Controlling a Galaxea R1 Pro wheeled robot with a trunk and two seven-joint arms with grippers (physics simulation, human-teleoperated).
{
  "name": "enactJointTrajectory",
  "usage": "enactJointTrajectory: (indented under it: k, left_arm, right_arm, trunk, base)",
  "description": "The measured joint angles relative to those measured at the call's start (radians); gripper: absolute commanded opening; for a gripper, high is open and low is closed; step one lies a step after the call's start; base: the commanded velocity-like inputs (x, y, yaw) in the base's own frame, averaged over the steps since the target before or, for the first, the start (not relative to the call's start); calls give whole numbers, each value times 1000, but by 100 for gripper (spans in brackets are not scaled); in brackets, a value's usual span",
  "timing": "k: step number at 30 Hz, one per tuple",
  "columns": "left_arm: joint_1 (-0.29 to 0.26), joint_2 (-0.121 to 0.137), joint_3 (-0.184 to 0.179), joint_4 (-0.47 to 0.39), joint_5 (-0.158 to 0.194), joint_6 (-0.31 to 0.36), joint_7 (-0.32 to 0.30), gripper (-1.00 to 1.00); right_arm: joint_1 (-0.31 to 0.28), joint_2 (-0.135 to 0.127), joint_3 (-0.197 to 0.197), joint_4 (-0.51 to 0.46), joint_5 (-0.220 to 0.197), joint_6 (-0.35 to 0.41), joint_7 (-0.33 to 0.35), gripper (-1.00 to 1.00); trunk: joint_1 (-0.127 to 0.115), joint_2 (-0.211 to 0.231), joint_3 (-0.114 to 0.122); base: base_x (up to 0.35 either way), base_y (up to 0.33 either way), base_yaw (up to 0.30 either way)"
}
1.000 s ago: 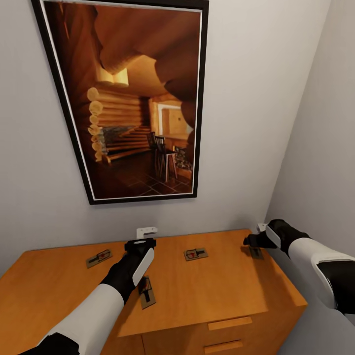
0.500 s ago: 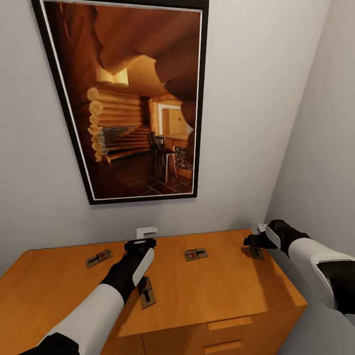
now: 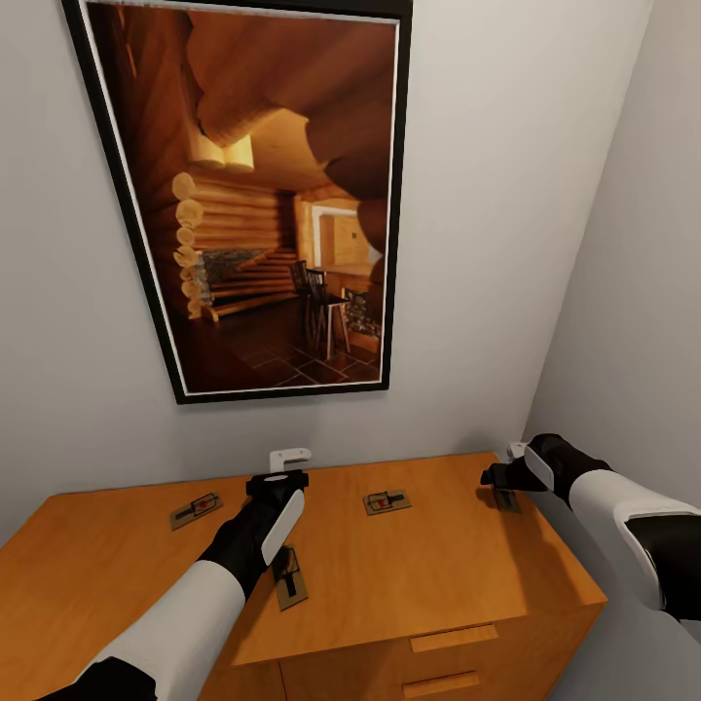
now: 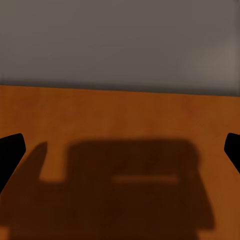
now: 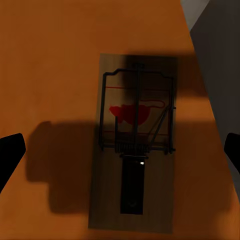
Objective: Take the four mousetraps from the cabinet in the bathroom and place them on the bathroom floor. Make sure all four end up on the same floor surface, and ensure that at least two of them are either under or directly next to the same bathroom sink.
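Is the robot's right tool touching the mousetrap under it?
Apart. In the right wrist view the mousetrap lies flat on the cabinet, with both fingertips wide at the edges.

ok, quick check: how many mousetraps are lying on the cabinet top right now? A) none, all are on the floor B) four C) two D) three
B: the head view shows one at far left, one by the left forearm, one in the middle and one under the right claw, seen close in the right wrist view, all on the cabinet.
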Motion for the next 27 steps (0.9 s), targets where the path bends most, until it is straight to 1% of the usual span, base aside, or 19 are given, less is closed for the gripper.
enactJointTrajectory:
  k: [5, 22, 27]
  left_arm:
    - [0, 0, 0, 0, 0, 0, 0, 100]
    - [0, 0, 0, 0, 0, -1, 0, 100]
    - [0, 0, 0, 0, 0, -1, 0, 100]
  right_arm:
    - [0, 0, 0, 0, 1, -1, 0, 100]
    - [0, 0, 0, 1, 1, 1, -1, 100]
    - [0, 0, 0, 4, 1, 1, 0, 100]
  trunk:
    - [0, 0, 0]
    - [65, -119, -53]
    - [65, -119, -53]
  base:
    - [0, 0, 0]
    - [0, 0, 0]
    - [0, 0, 0]
